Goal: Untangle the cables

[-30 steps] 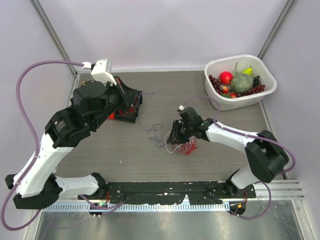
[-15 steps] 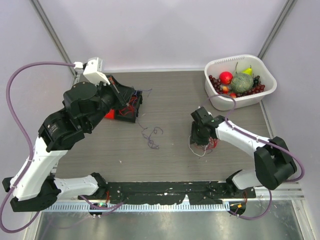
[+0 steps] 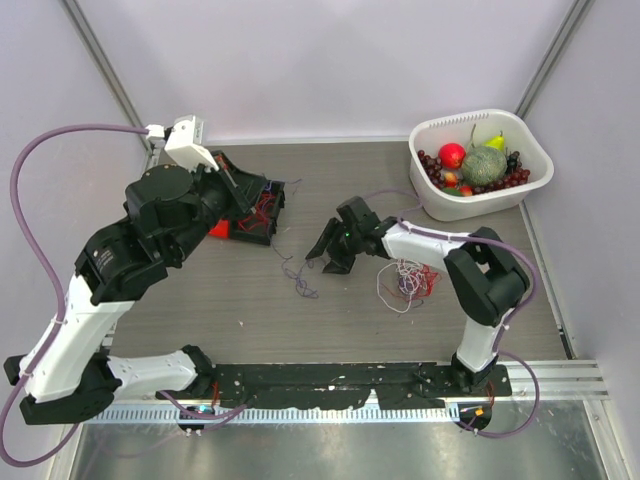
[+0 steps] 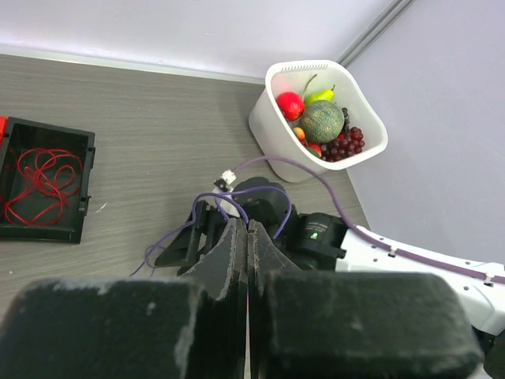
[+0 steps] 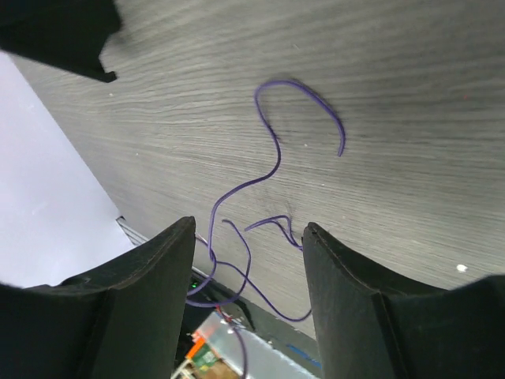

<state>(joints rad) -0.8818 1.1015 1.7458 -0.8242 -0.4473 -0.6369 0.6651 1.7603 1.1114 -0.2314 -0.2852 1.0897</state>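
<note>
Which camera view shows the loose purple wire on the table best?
The right wrist view: the purple wire fills the frame, sharp, its curls plain beyond the open right gripper. The top view shows it small, just left of that gripper. The left wrist view shows only part, past the shut left gripper.

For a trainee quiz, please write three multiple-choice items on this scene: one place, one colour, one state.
1. Where does the red-and-white tangle lie? A in the white basket; B on the bare table; C in the black tray.
2. What colour is the loose wire below the right claw? A purple; B green; C yellow.
3. How is the right claw? A shut on the tangle; B open and empty; C shut on a fruit.
Key: 1 B, it rests on wood, outside tray and basket. 2 A, the right wrist view shows purple. 3 B, its fingers stand apart with nothing between.
</note>
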